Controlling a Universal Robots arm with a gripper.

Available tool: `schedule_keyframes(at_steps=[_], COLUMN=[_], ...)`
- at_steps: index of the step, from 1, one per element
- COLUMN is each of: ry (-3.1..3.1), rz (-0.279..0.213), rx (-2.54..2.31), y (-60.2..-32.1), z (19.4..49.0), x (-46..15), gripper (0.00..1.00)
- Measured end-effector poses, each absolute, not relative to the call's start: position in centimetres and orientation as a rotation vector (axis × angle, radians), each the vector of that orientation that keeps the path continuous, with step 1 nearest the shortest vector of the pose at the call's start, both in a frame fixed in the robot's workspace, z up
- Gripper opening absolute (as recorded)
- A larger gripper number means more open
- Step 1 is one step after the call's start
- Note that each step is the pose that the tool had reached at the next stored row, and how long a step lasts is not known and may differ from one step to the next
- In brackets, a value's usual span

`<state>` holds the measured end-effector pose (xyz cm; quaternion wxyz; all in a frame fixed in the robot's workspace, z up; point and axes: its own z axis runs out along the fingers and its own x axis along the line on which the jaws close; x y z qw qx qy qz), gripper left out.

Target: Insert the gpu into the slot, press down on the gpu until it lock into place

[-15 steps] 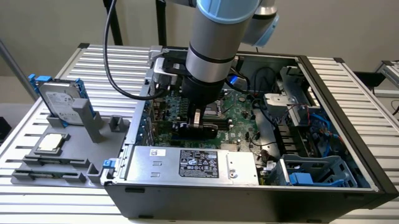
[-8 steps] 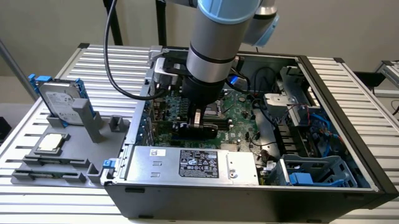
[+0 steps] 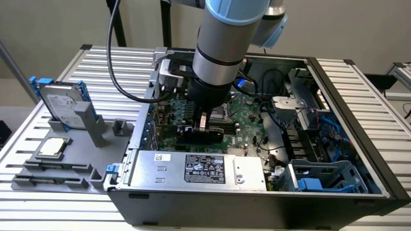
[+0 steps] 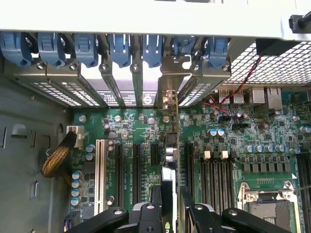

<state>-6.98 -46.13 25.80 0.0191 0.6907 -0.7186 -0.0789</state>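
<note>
Arm reached down into open PC case (image 3: 334, 159) on table (image 3: 38, 202). Gripper (image 3: 202, 126) jaws clamped edge-on around gpu (image 3: 201, 136), thin black card held upright directly beneath them, over green motherboard (image 4: 272, 141). Card's long axis ran in line with slot (image 4: 170, 145) toward rear brackets (image 4: 146, 51); seating depth unclear.

The board (image 4: 272, 145) is green, dotted with blue-topped capacitors (image 4: 265, 148); the gpu (image 3: 200, 136) is black. Blue clips (image 4: 119, 48) line the slot covers, and one white slot (image 4: 100, 167) stands among black ones. The supply box (image 3: 192, 168) is silver with a black-and-white label; the arm (image 3: 222, 43) is silver and pale blue.
</note>
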Motion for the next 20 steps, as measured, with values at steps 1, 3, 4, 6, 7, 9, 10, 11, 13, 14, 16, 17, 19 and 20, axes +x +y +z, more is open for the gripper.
schedule_keyframes(at_steps=[1,3,4,6,7,9,10,11,13,14,16,17,19,20], ry=[-2.231,-2.231,-2.231,-2.231,-2.231,-2.232,-2.232,-2.233,-2.234,-2.233,-2.233,-2.232,-2.232,-2.232], rz=[-0.245,-0.245,-0.245,-0.246,-0.247,-0.249,-0.251,-0.252,-0.255,-0.256,-0.256,-0.256,-0.255,-0.255], rx=[2.144,2.144,2.144,2.144,2.145,2.146,2.147,2.147,2.15,2.15,2.147,2.147,2.146,2.146], y=[-46.12,-46.12,-46.12,-46.13,-46.13,-46.12,-46.12,-46.12,-46.11,-46.1,-46.12,-46.12,-46.13,-46.13], z=[25.8,25.79,25.78,25.74,25.72,25.7,25.7,25.69,25.6,25.61,25.67,25.68,25.66,25.64], x=[-6.97,-6.94,-6.93,-6.93,-6.93,-6.92,-6.91,-6.9,-6.84,-6.85,-6.87,-6.88,-6.88,-6.87], gripper=[0.26,0.26,0.26,0.26,0.26,0.26,0.26,0.26,0.26,0.26,0.26,0.26,0.26,0.26])
